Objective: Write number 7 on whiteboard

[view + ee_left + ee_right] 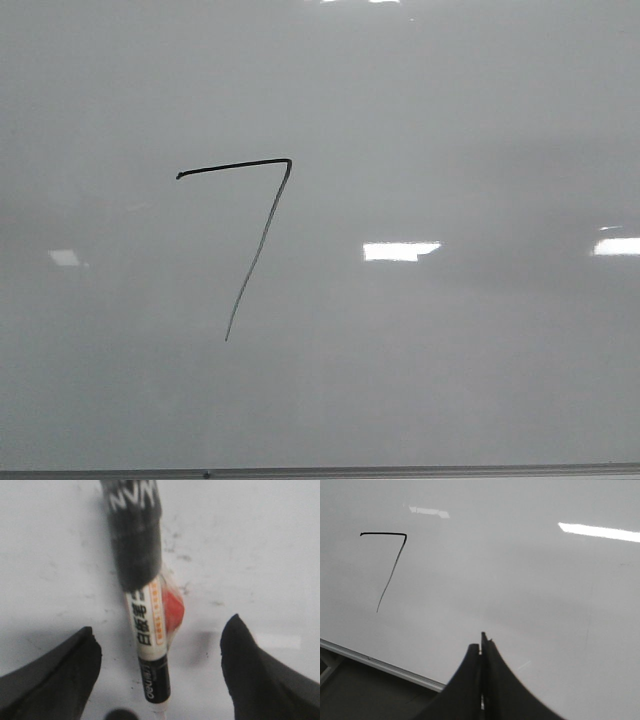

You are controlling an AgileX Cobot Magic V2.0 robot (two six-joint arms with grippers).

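Note:
The number 7 point(262, 240) is drawn in thin black marker on the whiteboard point(450, 380), left of centre, with a dark top stroke and a fainter slanted downstroke. It also shows in the right wrist view point(382, 533). My right gripper point(481, 642) is shut and empty in front of the whiteboard point(520, 580), right of and below the figure. My left gripper point(161, 627) is open over a white surface. A marker point(147, 630) with a white labelled body and black ends lies between its fingers, touching neither. Neither gripper shows in the front view.
The thin grey bottom frame point(400, 470) runs along the whiteboard's lower edge, and it shows in the right wrist view point(380, 665) with dark space below it. Bright light reflections point(400, 250) lie on the board. Something red point(175, 611) lies beside the marker.

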